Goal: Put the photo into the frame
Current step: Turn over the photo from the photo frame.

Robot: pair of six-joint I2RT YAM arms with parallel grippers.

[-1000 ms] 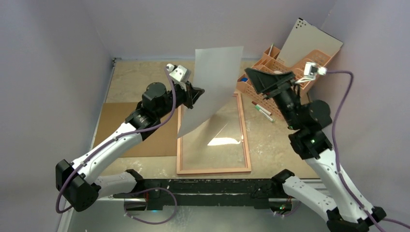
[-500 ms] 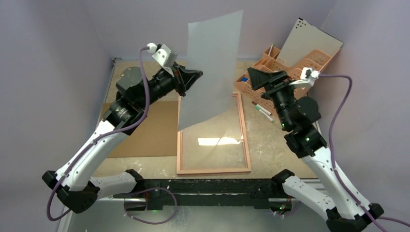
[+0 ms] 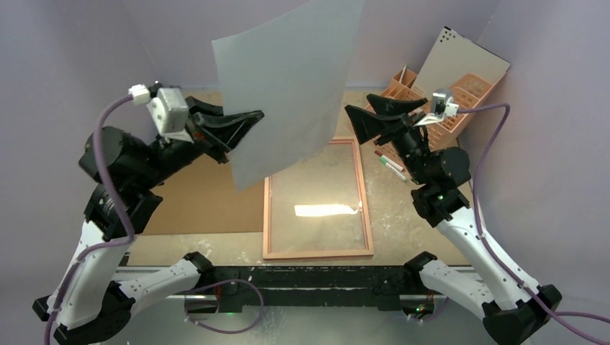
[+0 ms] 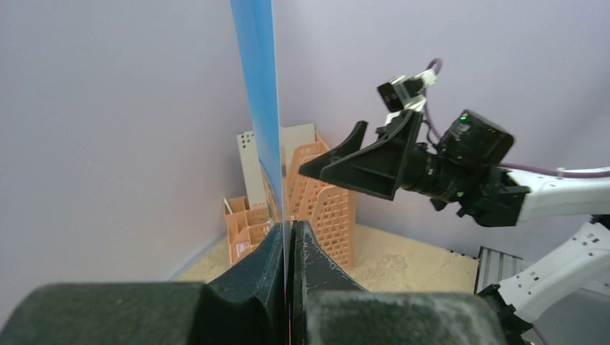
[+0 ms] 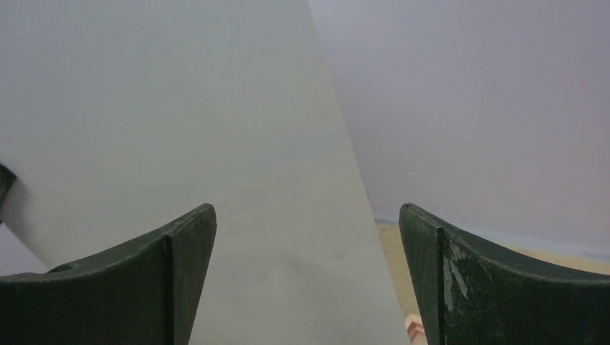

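Top view first: the left gripper (image 3: 252, 122) is clamped on the photo (image 3: 288, 79) at the sheet's 8 o'clock edge, holding it up in the air with the plain white back toward the camera. The photo hangs over the table (image 3: 410, 208), toward 11 o'clock from the frame (image 3: 316, 253). The frame lies flat, pale wood side up, and isn't touching the photo. The right gripper (image 3: 358, 104) sits at the photo's 3 o'clock edge with its jaws spread wide and nothing in them. A brown backing board (image 3: 201, 194) lies flat at the frame's 9 o'clock. There's a peach desk organiser (image 3: 467, 90) at 1 o'clock, with a couple of pens (image 3: 392, 164) lying near it. Left wrist view: the photo (image 4: 259, 86) is seen edge-on, blue side facing left, pinched tight in the left gripper (image 4: 289, 248). The right gripper (image 4: 329, 149) is over at 2 o'clock, wide open, with the organiser (image 4: 324, 208) behind. Right wrist view: the white back of the photo (image 5: 180, 129) fills the left half, and the right gripper (image 5: 306, 223) gapes around its right edge. Can't tell if either finger (image 5: 180, 287) touches the sheet.
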